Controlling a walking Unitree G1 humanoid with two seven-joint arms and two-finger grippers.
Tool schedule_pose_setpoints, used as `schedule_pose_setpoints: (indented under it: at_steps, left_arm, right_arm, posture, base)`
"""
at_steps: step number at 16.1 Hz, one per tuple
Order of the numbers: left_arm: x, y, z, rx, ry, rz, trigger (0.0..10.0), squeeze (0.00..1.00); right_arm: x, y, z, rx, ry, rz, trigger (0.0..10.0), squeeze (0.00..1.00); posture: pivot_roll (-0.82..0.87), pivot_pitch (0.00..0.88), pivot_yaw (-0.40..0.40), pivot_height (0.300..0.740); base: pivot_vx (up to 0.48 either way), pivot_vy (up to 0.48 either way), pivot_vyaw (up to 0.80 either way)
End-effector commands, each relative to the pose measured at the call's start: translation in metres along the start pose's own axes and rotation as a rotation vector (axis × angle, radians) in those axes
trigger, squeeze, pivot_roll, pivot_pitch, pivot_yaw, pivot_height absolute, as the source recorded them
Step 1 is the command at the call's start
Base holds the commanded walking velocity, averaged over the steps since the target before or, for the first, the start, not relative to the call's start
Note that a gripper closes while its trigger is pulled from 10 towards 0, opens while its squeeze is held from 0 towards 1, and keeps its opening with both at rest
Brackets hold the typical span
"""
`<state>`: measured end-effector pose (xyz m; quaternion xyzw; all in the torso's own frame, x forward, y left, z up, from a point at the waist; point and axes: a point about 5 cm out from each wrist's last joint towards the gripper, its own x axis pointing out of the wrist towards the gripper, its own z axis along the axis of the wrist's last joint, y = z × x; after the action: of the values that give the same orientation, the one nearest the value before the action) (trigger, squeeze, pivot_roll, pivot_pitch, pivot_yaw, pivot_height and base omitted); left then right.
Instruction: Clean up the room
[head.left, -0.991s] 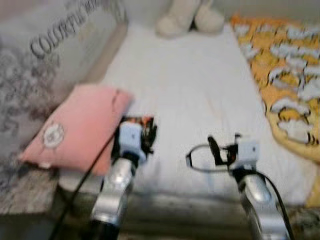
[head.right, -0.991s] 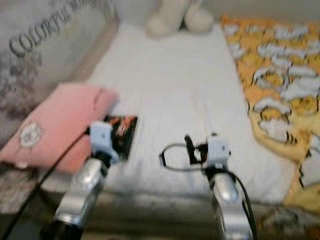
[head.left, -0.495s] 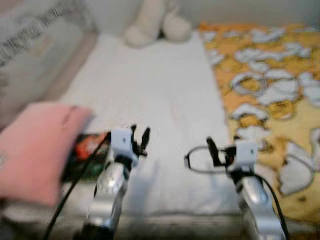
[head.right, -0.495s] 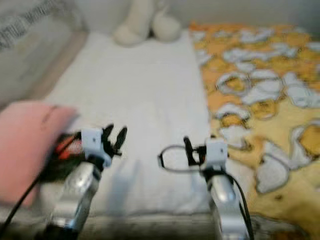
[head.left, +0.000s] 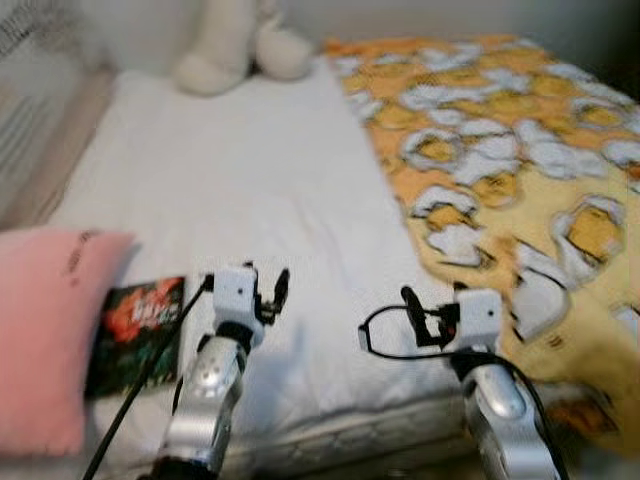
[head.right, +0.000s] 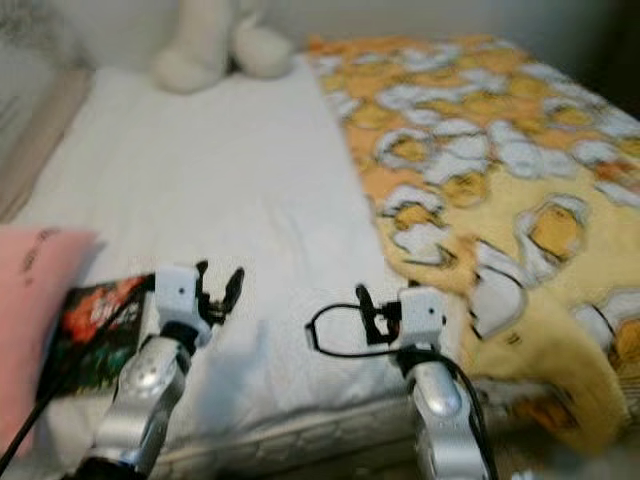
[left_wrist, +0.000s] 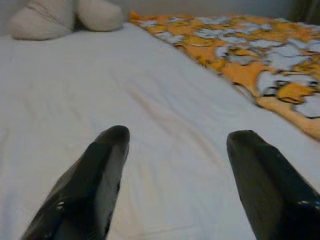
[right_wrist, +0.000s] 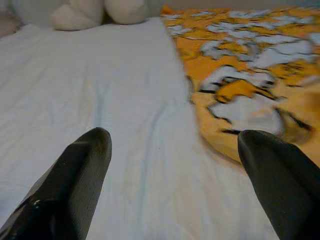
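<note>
While both jaws gape empty, blanket (head.left: 500, 150) runs lengthwise along bed (head.left: 250, 200).

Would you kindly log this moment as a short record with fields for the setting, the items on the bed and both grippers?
setting: bed with a white sheet
blanket: yellow patterned blanket spread over the bed's right side
pillow: pink pillow at the near left edge
book: dark book lying flat beside the pillow
plush: cream plush toy at the far end
left gripper: jaws open, over the sheet near the book
right gripper: jaws open, near the blanket's edge
</note>
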<state>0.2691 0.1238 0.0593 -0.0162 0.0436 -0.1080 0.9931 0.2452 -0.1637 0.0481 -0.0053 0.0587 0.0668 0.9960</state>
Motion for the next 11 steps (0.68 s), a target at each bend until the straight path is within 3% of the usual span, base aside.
schedule_pose_setpoints:
  at_steps: [1,3,4,6,8,11]
  left_arm:
    - [0.002,-0.003,0.001,0.002,0.000,-0.003,10.0,1.00]
    - [0.003,-0.004,0.002,-0.010,-0.008,-0.027,10.0,1.00]
    - [0.001,-0.004,0.000,-0.007,0.002,-0.054,10.0,0.00]
    - [-0.002,0.008,-0.005,-0.145,0.022,0.047,10.0,0.00]
    - [-0.002,0.016,-0.008,-0.220,0.032,0.101,10.0,0.00]
    - [-0.003,0.016,-0.004,-0.215,0.005,0.082,10.0,0.00]
  right_arm:
    - [0.000,-0.003,-0.001,-0.006,0.004,-0.012,10.0,0.00]
    - [-0.002,-0.004,-0.001,0.000,0.000,-0.020,10.0,0.00]
    - [-0.004,-0.004,-0.001,0.011,-0.004,-0.027,10.0,0.00]
    - [-0.006,-0.007,-0.001,0.025,-0.010,-0.037,10.0,0.00]
    - [-0.007,-0.008,-0.001,0.029,-0.009,-0.040,10.0,0.00]
    - [-0.006,-0.007,-0.002,0.025,-0.003,-0.032,10.0,0.00]
  posture:
    - [-0.17,0.000,0.063,0.740]
    - [-0.18,0.000,0.067,0.740]
    - [-0.18,0.000,0.068,0.740]
    - [-0.18,0.000,0.067,0.740]
    - [-0.18,0.000,0.067,0.740]
    - [-0.18,0.000,0.067,0.740]
  base:
    - [0.000,0.000,-0.59]
    - [0.000,0.000,-0.60]
    - [0.000,0.000,-0.60]
    - [0.000,-0.236,-0.60]
    - [0.000,-0.472,-0.59]
    - [0.000,-0.472,-0.61]
